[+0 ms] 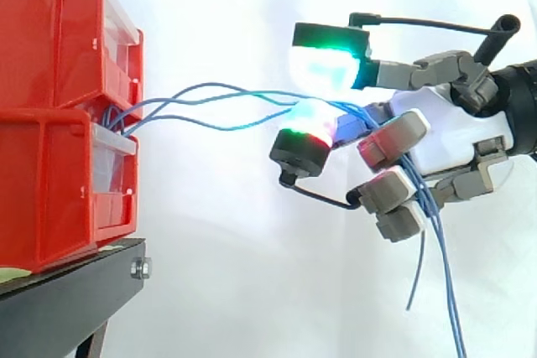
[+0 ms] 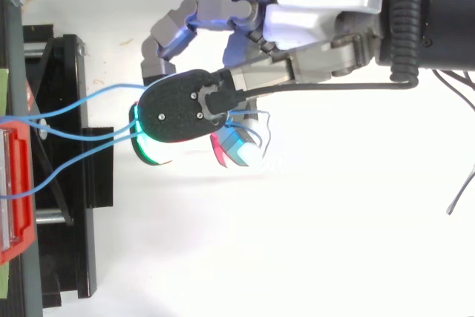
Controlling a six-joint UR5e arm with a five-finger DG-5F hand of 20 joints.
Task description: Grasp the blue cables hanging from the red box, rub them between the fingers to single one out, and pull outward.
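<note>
I am viewing the rig remotely and reporting from the side and top cameras.

- The red box (image 1: 50, 123) is sitting as two stacked bins on the black stand (image 1: 75, 291), and its front edge is set slightly back from the stand's corner.
- The blue cables (image 1: 218, 98) are leaving the seam between the two bins at the box's front face. They are fanning out as separate strands and spanning the open air away from the box, sagging only a little.
- The hand (image 1: 457, 136) is hovering well clear of the box's front, level with that seam. It is grasping the blue cables. The strands are running over the lower glowing fingertip (image 1: 310, 127) and passing inside the curled grey fingers.
- The upper fingertip (image 1: 327, 60) is standing just above the strands. I cannot tell whether it is touching them.
- On the side of the hand away from the box, the loose cable ends (image 1: 445, 291) are dangling freely, lower than the box's base.
- In the top view the strands (image 2: 82, 100) are crossing the gap between box and hand with two of them meeting near the box.
- Room for movement: only the white curtain (image 1: 235, 274) is showing between the box's front and the hand, and below the span.
</note>
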